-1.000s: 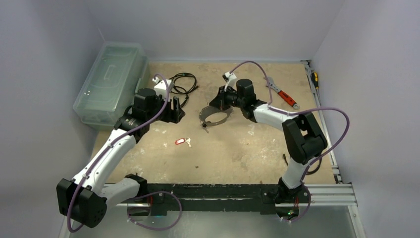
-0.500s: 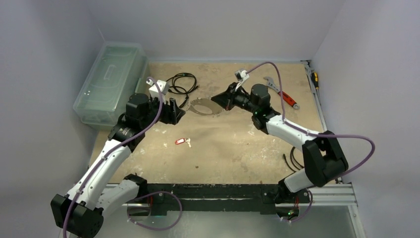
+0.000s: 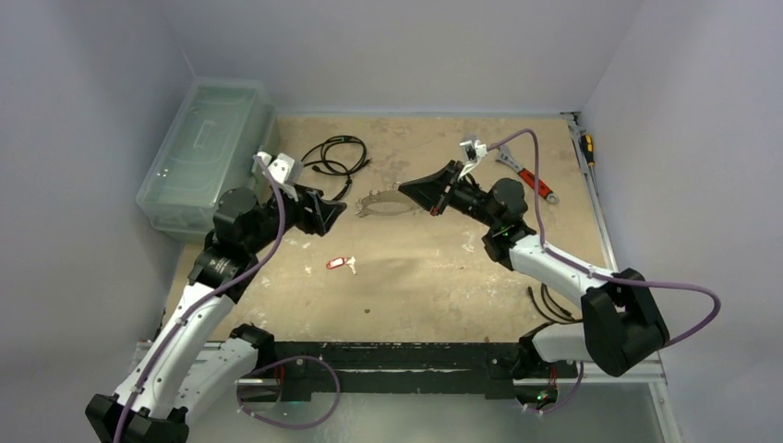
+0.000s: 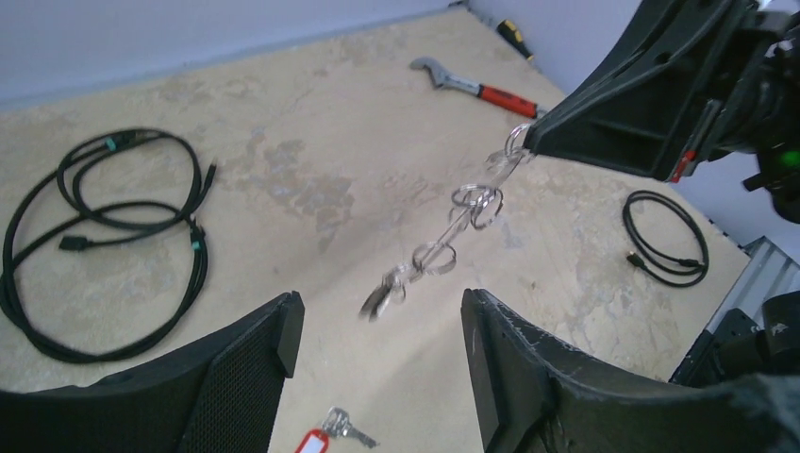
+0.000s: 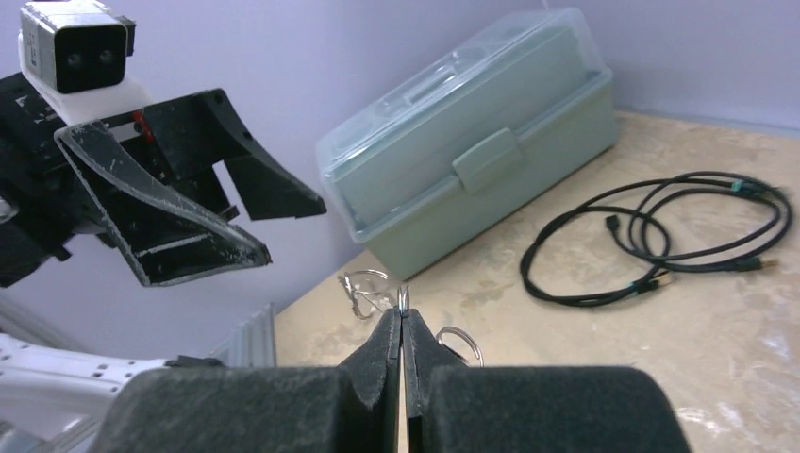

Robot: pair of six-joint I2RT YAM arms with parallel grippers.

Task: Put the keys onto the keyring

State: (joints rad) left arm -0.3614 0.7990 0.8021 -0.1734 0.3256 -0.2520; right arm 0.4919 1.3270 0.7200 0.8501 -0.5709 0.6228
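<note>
Top external view: worn beige tabletop (image 3: 434, 277), scuffed, pale patches; plain lilac walls (image 3: 415, 46) on three sides. Fingers of right gripper (image 3: 404, 189) pinched tight on keyring (image 3: 381, 203), which hung toward left gripper (image 3: 334, 210); that one's jaws spread wide, empty. Keys (image 3: 340, 264) with red tag lay on tabletop nearer front, apart from both. Green toolbox (image 3: 203, 152), black cable (image 3: 337, 157), red-handled wrench (image 3: 528, 175) at back.

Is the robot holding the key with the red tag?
No, the red-tag key lies on the table, while the right gripper pinches only the keyring.
</note>
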